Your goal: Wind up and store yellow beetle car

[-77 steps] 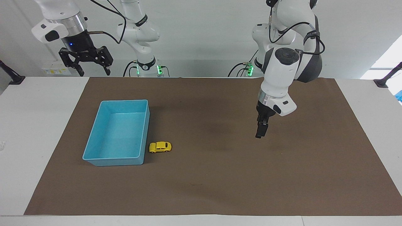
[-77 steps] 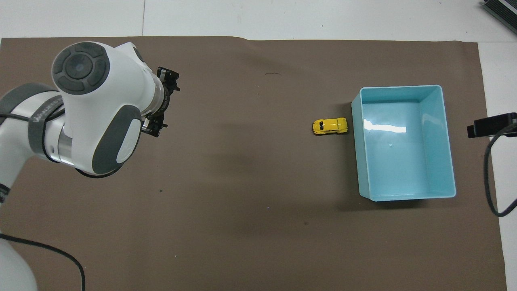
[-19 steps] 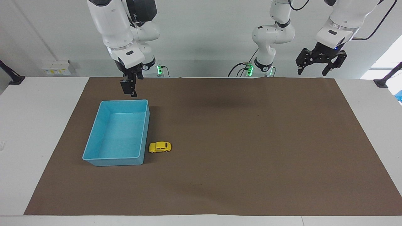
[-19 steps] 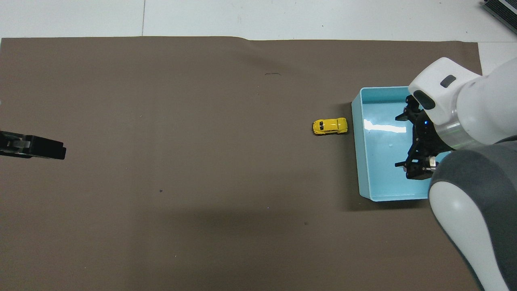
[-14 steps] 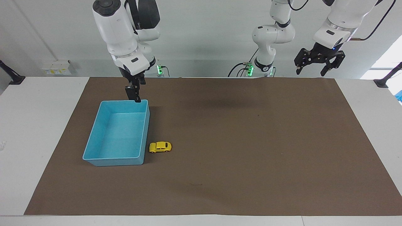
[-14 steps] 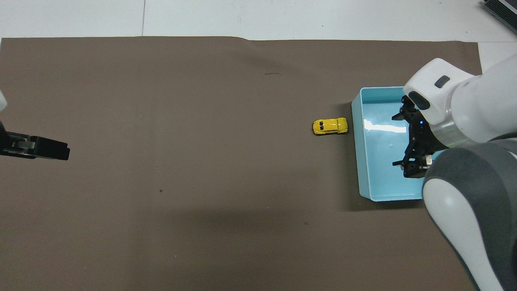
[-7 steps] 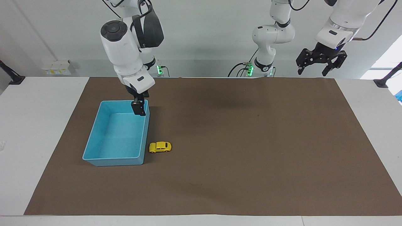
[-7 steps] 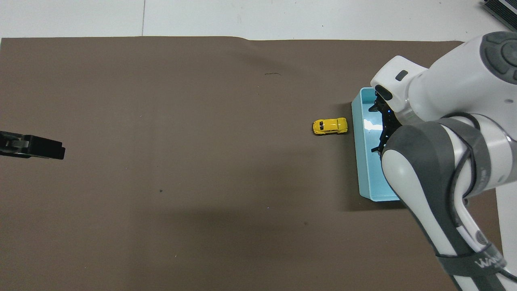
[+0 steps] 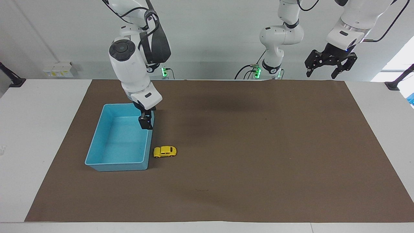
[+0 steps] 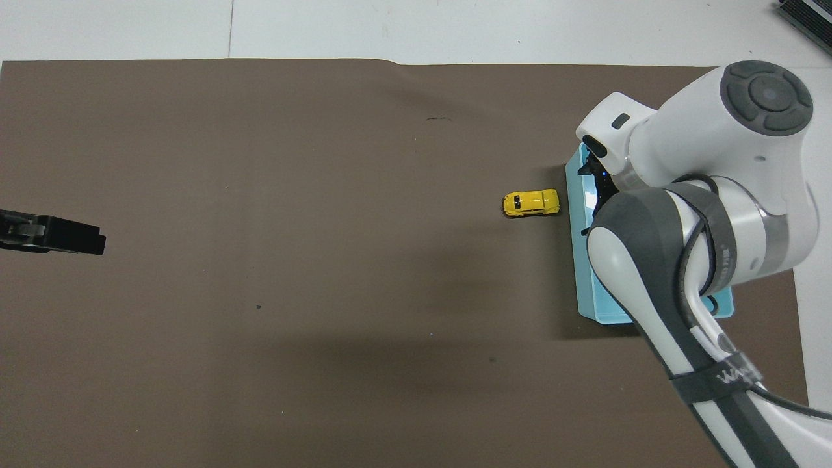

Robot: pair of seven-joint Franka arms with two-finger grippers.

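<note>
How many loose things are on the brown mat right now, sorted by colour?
Yellow: 1, the yellow beetle car, standing on the mat beside the tray.
Blue: 1, the blue tray, nothing visible in it.
Total: 2.
</note>
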